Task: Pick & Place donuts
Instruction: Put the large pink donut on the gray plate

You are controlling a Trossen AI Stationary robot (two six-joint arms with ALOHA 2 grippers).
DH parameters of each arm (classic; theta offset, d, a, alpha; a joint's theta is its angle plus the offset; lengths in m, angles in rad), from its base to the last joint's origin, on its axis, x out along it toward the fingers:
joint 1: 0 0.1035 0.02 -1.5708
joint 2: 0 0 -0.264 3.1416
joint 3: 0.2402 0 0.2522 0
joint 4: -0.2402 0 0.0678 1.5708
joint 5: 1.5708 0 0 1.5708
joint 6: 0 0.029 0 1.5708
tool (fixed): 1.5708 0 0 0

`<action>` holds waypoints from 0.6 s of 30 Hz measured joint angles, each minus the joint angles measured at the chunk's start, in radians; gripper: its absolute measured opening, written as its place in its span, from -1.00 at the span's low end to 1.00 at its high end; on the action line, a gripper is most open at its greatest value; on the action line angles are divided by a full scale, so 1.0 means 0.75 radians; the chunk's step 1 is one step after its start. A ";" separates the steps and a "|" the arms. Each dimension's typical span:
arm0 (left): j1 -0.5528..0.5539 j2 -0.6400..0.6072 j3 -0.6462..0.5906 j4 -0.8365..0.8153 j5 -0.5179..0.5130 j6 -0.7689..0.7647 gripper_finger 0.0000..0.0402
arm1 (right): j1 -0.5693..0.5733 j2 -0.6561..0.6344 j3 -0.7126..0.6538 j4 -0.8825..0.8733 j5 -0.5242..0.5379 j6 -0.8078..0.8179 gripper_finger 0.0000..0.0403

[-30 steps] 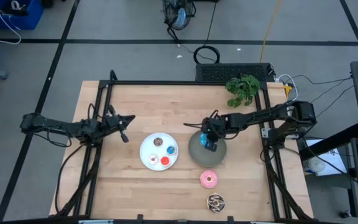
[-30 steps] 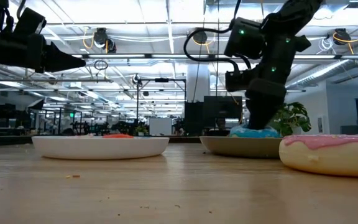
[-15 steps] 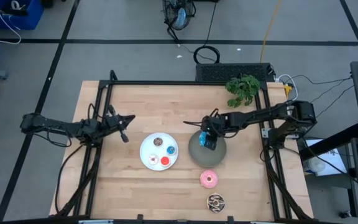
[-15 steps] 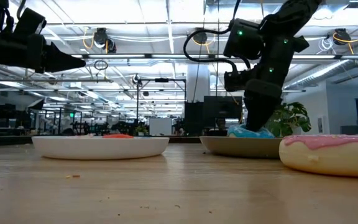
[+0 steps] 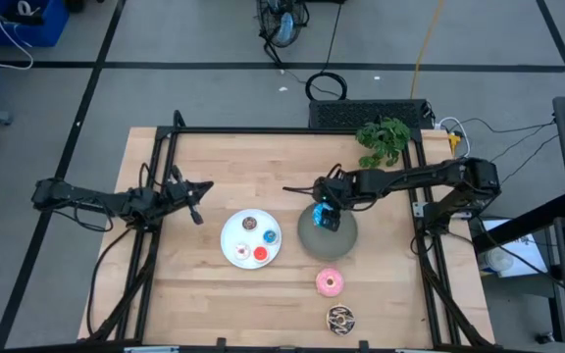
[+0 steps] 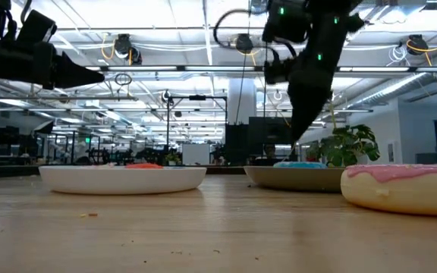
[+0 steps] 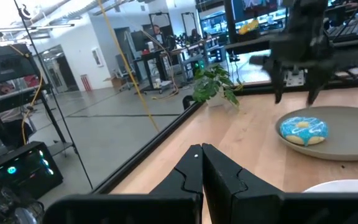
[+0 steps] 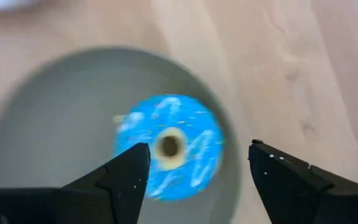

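A blue donut lies flat on the grey plate, a little to the plate's far side. My right gripper hangs open straight above it, a finger on either side, touching nothing; the low view shows its fingertips clear of the donut. A pink donut and a brown sprinkled donut lie on the table nearer the front edge. Several tiny donuts sit on the white plate. My left gripper is shut and raised at the table's left.
A potted green plant stands at the far right of the table. A black frame runs around the tabletop. Bare wood lies between the white plate and the left edge and along the far side.
My right gripper has opened and let go of the blue donut, then risen and drawn slightly toward the far edge. The donut now lies flat on the grey plate.
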 joint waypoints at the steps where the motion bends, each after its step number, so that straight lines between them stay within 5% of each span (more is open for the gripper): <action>1: 0.000 0.000 0.000 -0.006 0.000 0.000 -0.96 | 0.018 -0.003 0.029 -0.015 -0.027 0.003 0.28; 10: 0.000 0.000 0.000 -0.031 -0.001 -0.011 -0.96 | 0.416 0.003 0.223 -0.104 0.019 0.108 0.23; 18: 0.000 0.000 0.000 -0.023 -0.001 -0.041 -0.96 | 0.797 0.163 0.412 -0.427 0.142 0.503 0.22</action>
